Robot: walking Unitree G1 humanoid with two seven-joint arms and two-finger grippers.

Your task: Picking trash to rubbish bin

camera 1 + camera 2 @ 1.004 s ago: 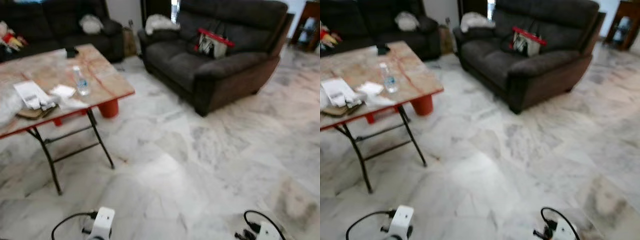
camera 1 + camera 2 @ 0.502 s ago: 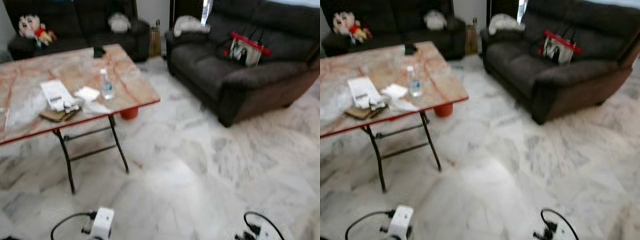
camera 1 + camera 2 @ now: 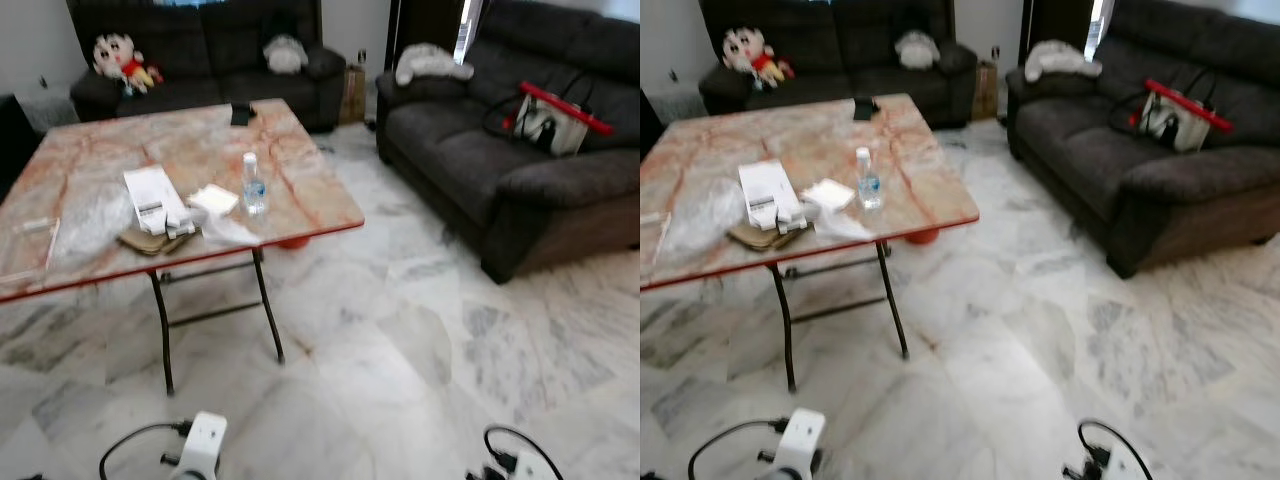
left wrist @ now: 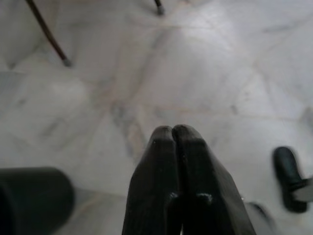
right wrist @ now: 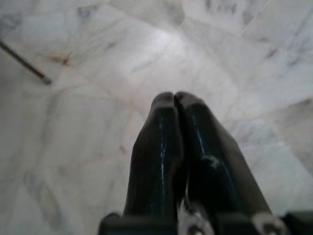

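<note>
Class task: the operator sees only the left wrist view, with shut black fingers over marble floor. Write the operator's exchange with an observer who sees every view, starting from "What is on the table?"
Observer: A clear water bottle stands upright on the folding table, beside crumpled white paper.
Operator: Is my other gripper busy?
Observer: No, the right gripper hangs shut over bare floor, holding nothing.
Operator: Anything beyond the table?
Observer: A dark sofa carries a red-trimmed bag.

Tabletop (image 3: 60,275) left part cut off by frame edge; label on the bottle (image 3: 254,184) too small to read. Papers (image 3: 158,200) and clutter beside it blurred. Both arms cropped at the head views' bottom edge.
</note>
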